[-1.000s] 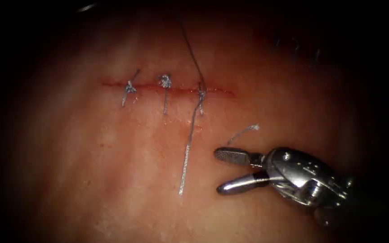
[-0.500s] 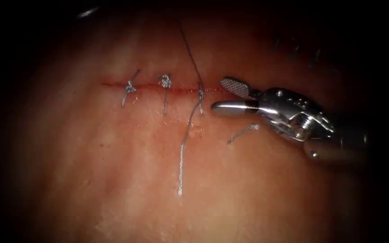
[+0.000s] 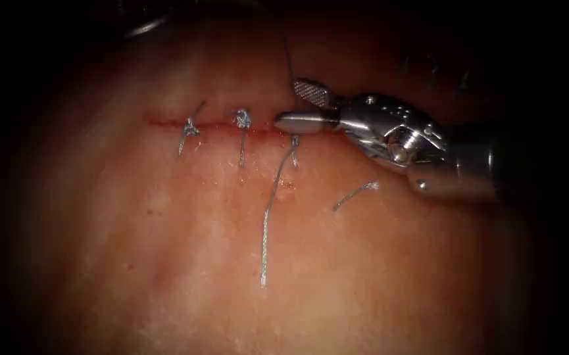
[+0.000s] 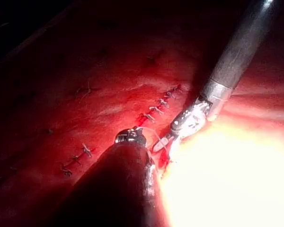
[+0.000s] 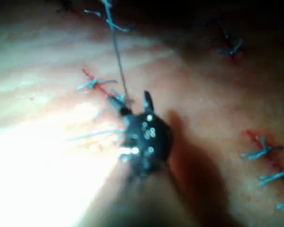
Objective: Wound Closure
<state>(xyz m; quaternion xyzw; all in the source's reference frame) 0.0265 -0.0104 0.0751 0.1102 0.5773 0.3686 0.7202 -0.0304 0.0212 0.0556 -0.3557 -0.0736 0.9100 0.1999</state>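
Observation:
The cut runs across the tissue with three knotted stitches. From the right-hand knot a taut thread rises into the dark, and a long tail lies toward the front. My right tool is at this knot, open, its jaws on either side of the rising thread and holding nothing. The right wrist view shows the same: right tool straddling the thread. In the left wrist view, my left tool sits beside the right tool; what it holds is hidden.
A short loose piece of thread lies on the tissue right of the long tail. A metal glint shows in the dark at the top, left of centre. Older rows of stitches lie farther out on the tissue.
My right tool has moved up and to the left, from beside the long tail to the right-hand knot, open throughout. Its jaws now straddle the rising thread.

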